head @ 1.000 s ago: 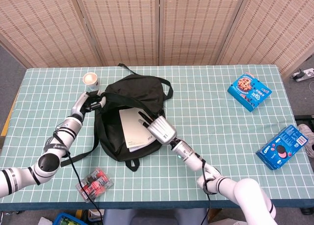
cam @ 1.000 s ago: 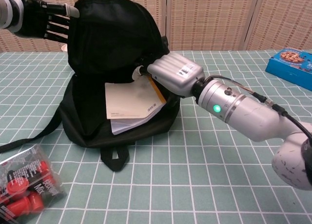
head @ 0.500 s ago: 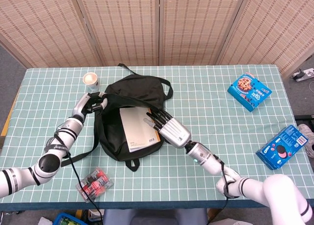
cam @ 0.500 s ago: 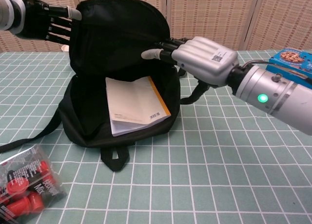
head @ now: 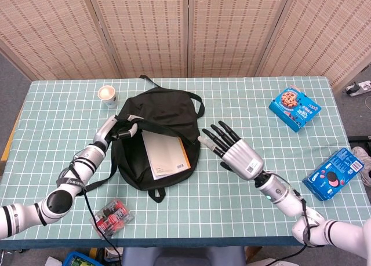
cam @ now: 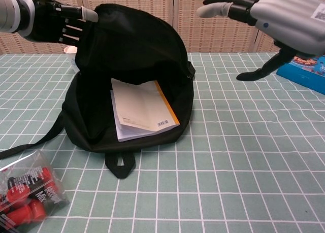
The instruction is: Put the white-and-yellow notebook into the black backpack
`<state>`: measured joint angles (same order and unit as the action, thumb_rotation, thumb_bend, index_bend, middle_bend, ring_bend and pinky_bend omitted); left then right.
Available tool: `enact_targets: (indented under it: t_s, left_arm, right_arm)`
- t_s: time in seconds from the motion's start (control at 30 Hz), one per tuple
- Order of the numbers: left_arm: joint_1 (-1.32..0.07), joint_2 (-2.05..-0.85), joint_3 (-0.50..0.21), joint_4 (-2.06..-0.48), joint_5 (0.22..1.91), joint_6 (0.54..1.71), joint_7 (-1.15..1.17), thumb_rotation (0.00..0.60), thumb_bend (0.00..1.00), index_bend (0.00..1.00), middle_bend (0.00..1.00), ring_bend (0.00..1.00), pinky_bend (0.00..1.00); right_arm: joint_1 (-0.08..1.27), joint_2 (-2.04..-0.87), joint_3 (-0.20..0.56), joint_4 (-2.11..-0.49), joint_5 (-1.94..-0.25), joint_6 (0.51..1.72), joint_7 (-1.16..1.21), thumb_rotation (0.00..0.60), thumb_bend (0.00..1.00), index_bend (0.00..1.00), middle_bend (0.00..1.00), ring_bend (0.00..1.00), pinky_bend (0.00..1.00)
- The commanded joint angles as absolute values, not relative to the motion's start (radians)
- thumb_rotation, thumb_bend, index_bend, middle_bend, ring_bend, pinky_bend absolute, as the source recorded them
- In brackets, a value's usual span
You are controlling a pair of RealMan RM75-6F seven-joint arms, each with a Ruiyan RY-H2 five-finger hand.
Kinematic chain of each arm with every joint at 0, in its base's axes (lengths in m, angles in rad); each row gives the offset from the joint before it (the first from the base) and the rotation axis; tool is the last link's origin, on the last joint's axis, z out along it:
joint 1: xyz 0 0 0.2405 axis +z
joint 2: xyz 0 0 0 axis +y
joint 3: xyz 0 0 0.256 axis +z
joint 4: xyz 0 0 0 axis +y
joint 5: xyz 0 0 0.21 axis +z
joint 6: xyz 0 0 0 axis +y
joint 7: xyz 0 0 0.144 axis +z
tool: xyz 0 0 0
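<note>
The white-and-yellow notebook (head: pixel 165 154) (cam: pixel 143 110) lies inside the open black backpack (head: pixel 156 109) (cam: pixel 134 50), flat on its lower lining, with a yellow strip along its right edge. My left hand (head: pixel 123 126) (cam: pixel 56 22) grips the backpack's upper flap at the left and holds it up. My right hand (head: pixel 232 148) (cam: pixel 274 14) hovers to the right of the backpack, fingers spread, holding nothing and clear of the bag.
A paper cup (head: pixel 107 95) stands behind the backpack at the left. A clear pack of red items (head: pixel 111 217) (cam: pixel 23 190) lies near the front edge. Two blue cookie boxes (head: pixel 294 108) (head: pixel 333 174) sit at the right. A backpack strap (cam: pixel 30 141) trails left.
My right hand has let go of the notebook and drawn back out of the backpack to the right, rising with fingers spread. The notebook stays inside. The left hand still holds the flap.
</note>
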<state>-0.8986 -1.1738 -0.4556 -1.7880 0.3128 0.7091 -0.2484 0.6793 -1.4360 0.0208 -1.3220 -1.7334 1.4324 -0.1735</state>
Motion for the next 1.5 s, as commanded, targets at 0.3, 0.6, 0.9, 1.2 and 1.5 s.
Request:
enact_targets:
  t_s: [0.3, 0.6, 0.9, 1.2, 1.5]
  left_arm:
    - [-0.905, -1.167, -0.422, -1.852, 0.389, 0.707, -0.221, 0.442, 0.49, 0.58, 0.24, 0.12, 0.13]
    - [-0.886, -1.145, -0.375, -1.855, 0.503, 0.668, -0.2, 0.6, 0.36, 0.0, 0.0, 0.0, 0.05]
    - [-0.818, -1.112, -0.328, -1.86, 0.664, 0.765, -0.159, 0.6, 0.35, 0.02, 0.0, 0.0, 0.05]
    - [-0.724, -1.144, -0.237, -1.797, 0.83, 1.001, -0.037, 0.6, 0.35, 0.17, 0.0, 0.0, 0.05]
    - [-0.61, -1.134, -0.158, -1.743, 0.964, 1.141, 0.025, 0.6, 0.35, 0.25, 0.0, 0.0, 0.05]
  right_arm:
    - [0.614, -1.334, 0.066, -1.39, -1.716, 1.497, -0.159, 0.6, 0.06, 0.1, 0.06, 0.0, 0.02]
    - [0.592, -1.31, 0.079, -1.396, -1.715, 1.492, -0.158, 0.6, 0.06, 0.1, 0.06, 0.0, 0.02]
    - [0.556, -1.223, 0.058, -1.453, -1.681, 1.433, -0.141, 0.6, 0.09, 0.1, 0.06, 0.0, 0.03]
    - [0.492, -1.149, 0.038, -1.492, -1.631, 1.412, -0.105, 0.6, 0.31, 0.18, 0.22, 0.15, 0.27]
    - [0.416, -1.084, 0.011, -1.528, -1.602, 1.417, -0.07, 0.6, 0.41, 0.37, 0.34, 0.27, 0.35]
